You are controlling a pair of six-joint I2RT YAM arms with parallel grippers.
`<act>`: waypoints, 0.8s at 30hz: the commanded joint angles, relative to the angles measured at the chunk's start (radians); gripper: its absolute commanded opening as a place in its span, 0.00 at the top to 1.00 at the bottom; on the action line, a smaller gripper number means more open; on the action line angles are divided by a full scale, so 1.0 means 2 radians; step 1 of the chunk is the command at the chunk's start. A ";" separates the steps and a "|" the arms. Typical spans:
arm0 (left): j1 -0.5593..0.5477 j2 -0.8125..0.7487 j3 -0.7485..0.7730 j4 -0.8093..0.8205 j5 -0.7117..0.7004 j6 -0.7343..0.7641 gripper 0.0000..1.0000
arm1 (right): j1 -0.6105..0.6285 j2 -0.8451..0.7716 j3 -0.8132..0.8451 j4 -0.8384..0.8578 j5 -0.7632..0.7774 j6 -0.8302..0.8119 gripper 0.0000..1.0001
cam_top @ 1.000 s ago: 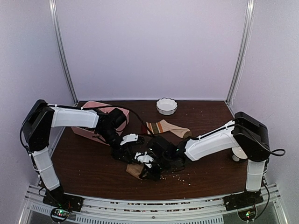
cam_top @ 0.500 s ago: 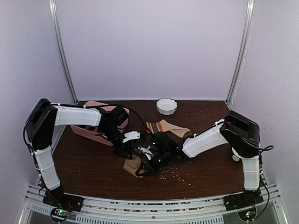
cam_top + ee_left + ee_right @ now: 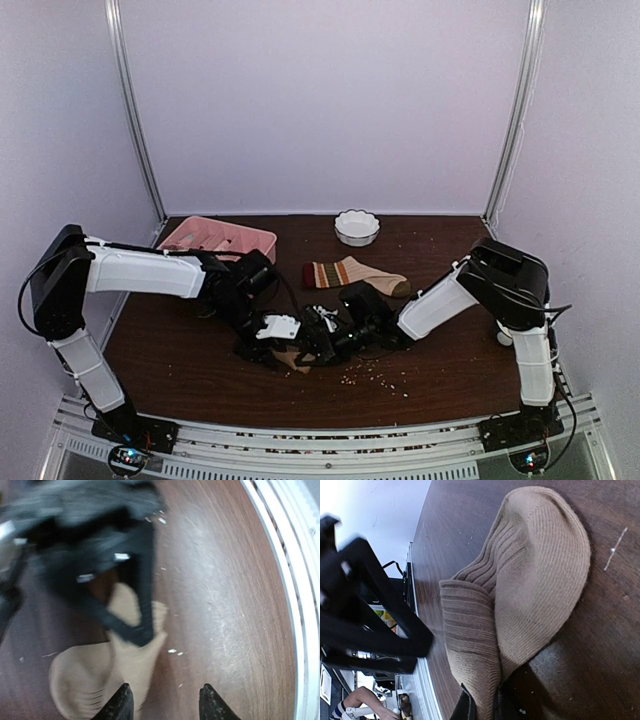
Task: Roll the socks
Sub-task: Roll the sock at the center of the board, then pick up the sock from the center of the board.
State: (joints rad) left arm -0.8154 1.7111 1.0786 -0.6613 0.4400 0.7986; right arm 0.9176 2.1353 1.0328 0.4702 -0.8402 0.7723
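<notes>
The plain tan ribbed sock (image 3: 540, 575) lies folded on the brown table; in the top view only a bit of it (image 3: 297, 360) shows under the two grippers. My right gripper (image 3: 484, 707) is shut on the sock's ribbed cuff; in the top view it (image 3: 322, 340) sits low over the sock. My left gripper (image 3: 165, 707) is open, its left fingertip (image 3: 120, 705) over the sock's edge (image 3: 90, 680) and its right one over bare table. In the top view the left gripper (image 3: 275, 335) faces the right one. The striped-cuff sock (image 3: 355, 274) lies flat behind them, untouched.
A pink compartment tray (image 3: 218, 238) stands at the back left. A white scalloped bowl (image 3: 357, 227) stands at the back middle. Crumbs (image 3: 378, 376) are scattered on the table near the front. The table's front edge with a white rail (image 3: 295, 580) runs close to the left gripper.
The left arm has come forward toward the right gripper over the tan sock. The left arm has uncovered more of the pink tray, but still hides its front part. The tan sock is more covered than before.
</notes>
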 commanded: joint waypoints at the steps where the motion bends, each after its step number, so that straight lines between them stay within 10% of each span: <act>1: -0.028 -0.002 -0.027 0.075 -0.106 0.010 0.53 | -0.006 0.027 -0.025 -0.009 0.027 0.034 1.00; 24: -0.051 -0.037 -0.087 0.180 -0.213 0.063 0.32 | -0.005 0.046 -0.055 0.141 -0.003 0.123 1.00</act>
State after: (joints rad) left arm -0.9115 1.5986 0.9066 -0.3706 0.0475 0.8707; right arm 0.9112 2.1513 0.9607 0.7010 -0.8417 0.9478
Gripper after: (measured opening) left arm 0.689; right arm 0.076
